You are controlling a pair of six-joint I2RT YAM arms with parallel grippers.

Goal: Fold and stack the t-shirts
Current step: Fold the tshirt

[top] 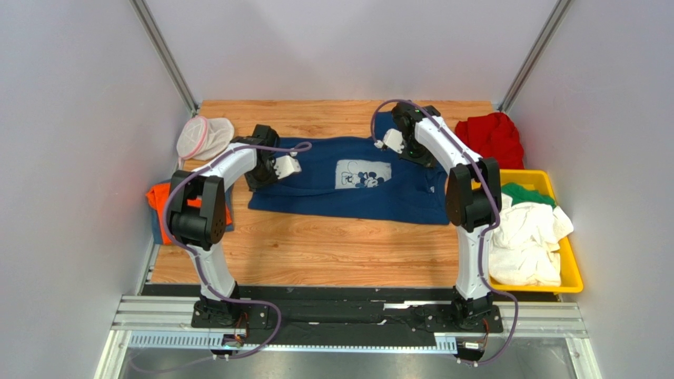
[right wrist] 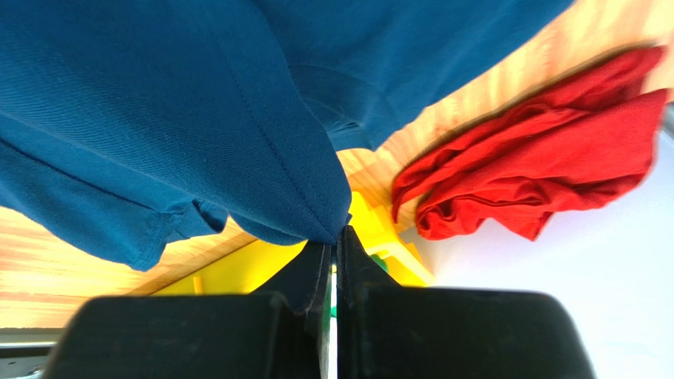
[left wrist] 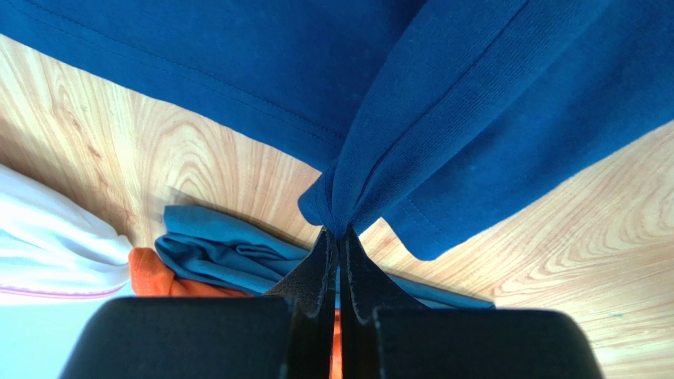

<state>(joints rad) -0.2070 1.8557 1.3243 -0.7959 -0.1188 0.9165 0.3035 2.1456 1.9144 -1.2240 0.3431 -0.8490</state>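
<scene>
where the navy t-shirt (top: 348, 197) lies: spread across the far middle of the bench (top: 316, 253), its pale square mickey print (top: 363, 174) facing up, its near edge flat on the wood.
my left claw (top: 289, 166): at the shirt's left end; in my left wrist view the claw (left wrist: 338, 237) is pressed tight on a gathered bunch of navy cloth, which fans up and away from the tips, clear of the wood.
my right claw (top: 389, 142): at the shirt's right end; in my right wrist view the claw (right wrist: 334, 237) is clamped on a hemmed fold of the same shirt, and the cloth drapes off it to the left.
red t-shirt (top: 494, 136): crumpled in the far right corner of the bench, apart from the navy one.
orange t-shirt (top: 158, 197): bunched at the left edge behind my left arm, with a blue cloth (left wrist: 213, 249) touching it.
yellow bin (top: 573, 268): at the right edge beside my right arm.
white t-shirt (top: 526, 245): heaped in the bin, spilling a little over its right side.
green t-shirt (top: 526, 193): in the bin, just beyond the white one, mostly hidden.
mesh pouch (top: 203, 136): far left corner, white with a pink rim, near my left arm's wrist.
</scene>
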